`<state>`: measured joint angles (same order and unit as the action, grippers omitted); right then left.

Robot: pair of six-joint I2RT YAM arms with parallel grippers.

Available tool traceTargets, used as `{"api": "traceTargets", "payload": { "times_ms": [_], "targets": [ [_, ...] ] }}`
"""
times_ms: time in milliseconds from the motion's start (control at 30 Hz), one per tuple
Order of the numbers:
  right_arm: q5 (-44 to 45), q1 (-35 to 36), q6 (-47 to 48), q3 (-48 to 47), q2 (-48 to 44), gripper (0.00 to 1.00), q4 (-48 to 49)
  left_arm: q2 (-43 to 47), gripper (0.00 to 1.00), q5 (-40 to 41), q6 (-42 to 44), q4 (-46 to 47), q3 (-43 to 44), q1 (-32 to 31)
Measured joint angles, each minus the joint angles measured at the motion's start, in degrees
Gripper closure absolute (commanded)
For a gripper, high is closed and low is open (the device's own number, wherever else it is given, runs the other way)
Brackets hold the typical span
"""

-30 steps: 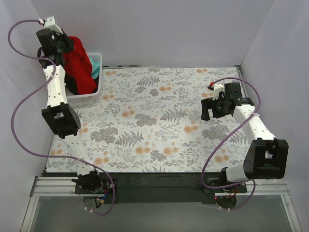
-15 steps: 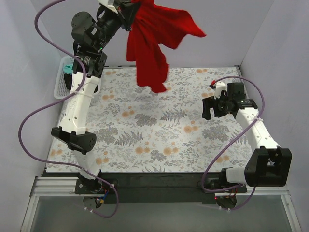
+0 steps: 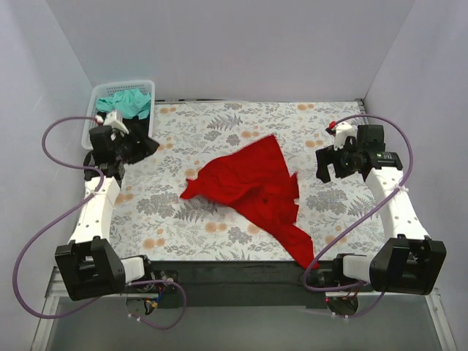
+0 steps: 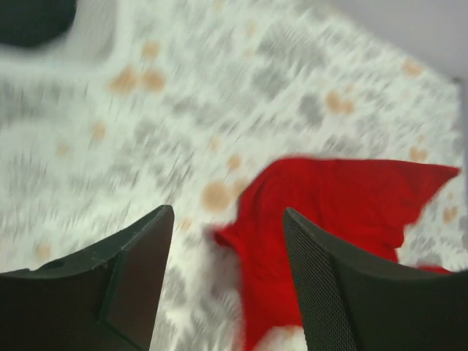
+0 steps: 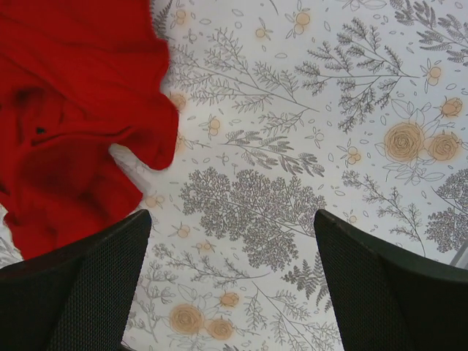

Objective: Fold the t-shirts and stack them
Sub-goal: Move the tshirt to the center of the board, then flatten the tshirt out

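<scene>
A bright red t-shirt (image 3: 252,183) lies crumpled and spread across the middle of the floral cloth, one end trailing to the front edge. A teal-green t-shirt (image 3: 126,102) is bunched in the white mesh basket (image 3: 146,86) at the back left. My left gripper (image 3: 148,143) hovers beside the basket, open and empty; in the left wrist view it (image 4: 227,213) faces the red t-shirt (image 4: 344,212) from a distance. My right gripper (image 3: 330,167) stands open to the right of the shirt, over bare cloth (image 5: 230,219), with the red t-shirt (image 5: 73,110) at its upper left.
The grey-and-orange floral cloth (image 3: 219,124) covers the table between white walls. A blurred dark shape (image 4: 33,18) sits at the top left of the left wrist view. Purple cables loop beside both arms.
The left arm pulled the red t-shirt out of the basket, swung it high over the table and let it go. The shirt now lies on the cloth; the left gripper has opened and drawn back.
</scene>
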<state>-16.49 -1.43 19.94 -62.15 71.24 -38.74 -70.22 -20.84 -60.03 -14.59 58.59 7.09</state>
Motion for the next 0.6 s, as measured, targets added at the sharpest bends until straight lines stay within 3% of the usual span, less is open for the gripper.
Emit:
{"api": "traceTargets", "payload": {
  "times_ms": [33,133,267,400,500,600],
  "targets": [
    [0.13,0.00,1.20,0.00,-0.15,0.02,-0.72,-0.02,0.31,-1.01,0.72,-2.19,-3.13,2.16],
    [0.55,0.00,4.35,0.00,0.52,0.04,-3.34,0.04,0.31,-5.90,5.40,-7.93,-6.45,4.04],
    [1.05,0.00,7.52,0.00,3.45,0.08,-6.49,0.15,0.37,-15.74,17.49,-13.35,-2.47,2.16],
    [0.24,0.20,9.05,0.00,7.34,0.17,-9.35,-2.60,0.41,-13.62,29.62,-17.35,2.25,-8.20],
    [-0.37,1.31,9.18,0.28,10.21,0.20,-11.08,-5.64,0.42,-9.81,36.35,-19.63,0.42,-17.57],
    [-1.07,4.39,8.72,1.14,12.46,0.22,-11.43,-8.33,0.41,-5.86,40.68,-22.40,-3.10,-22.80]
  ]
}}
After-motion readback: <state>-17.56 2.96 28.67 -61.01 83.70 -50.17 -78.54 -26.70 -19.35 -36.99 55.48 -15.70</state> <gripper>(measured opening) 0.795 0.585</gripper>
